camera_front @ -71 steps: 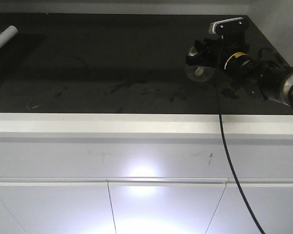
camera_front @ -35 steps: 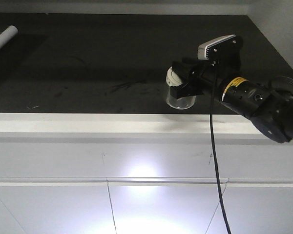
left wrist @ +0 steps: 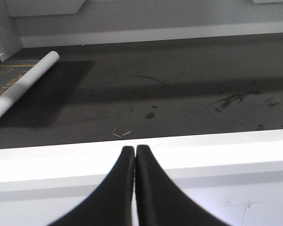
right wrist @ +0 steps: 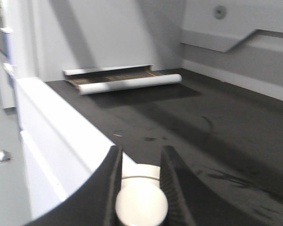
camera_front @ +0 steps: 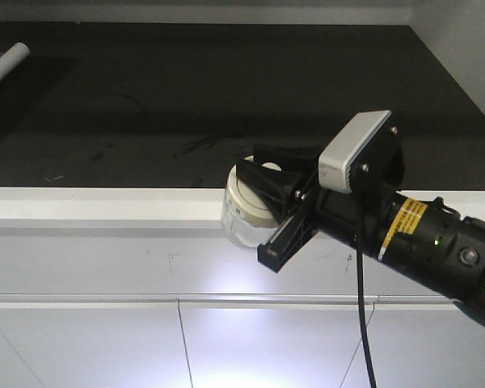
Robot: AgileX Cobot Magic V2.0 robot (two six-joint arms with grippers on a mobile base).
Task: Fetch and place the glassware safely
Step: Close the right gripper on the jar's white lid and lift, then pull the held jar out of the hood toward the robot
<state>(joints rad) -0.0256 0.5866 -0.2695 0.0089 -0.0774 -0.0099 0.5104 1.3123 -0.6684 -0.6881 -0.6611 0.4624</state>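
Writing on the arm: a yellow label (camera_front: 404, 222) with dark print wraps the right arm's wrist; we cannot read it
Writing on the counter: in the left wrist view, yellowish lettering (left wrist: 7, 80) runs along a dark mat at the far left, too slanted for us to read
Right gripper (camera_front: 265, 204): its two black fingers are spread just to the width of the knob on the jar's lid and pinch it from both sides
Glass jar (camera_front: 241, 208): small, squat and clear, with a cream-white lid (right wrist: 140, 173) and a round knob (right wrist: 141, 205) on top; it is gripped at the white front edge (camera_front: 105, 202) of the counter, its clear body showing against the cabinet face below; we cannot tell whether it touches the edge
Left gripper (left wrist: 134, 149): fingertips pressed together, holding nothing, pointing at the white edge
Wrist camera (camera_front: 354, 149): a pale grey box sitting on top of the right arm, just behind the fingers
White tube (camera_front: 4, 65): lies on the dark countertop (camera_front: 145, 97) at the far left, well apart from the jar
Cable (camera_front: 360, 323): black, hanging down from the right arm in front of the white cabinet fronts (camera_front: 267, 339)
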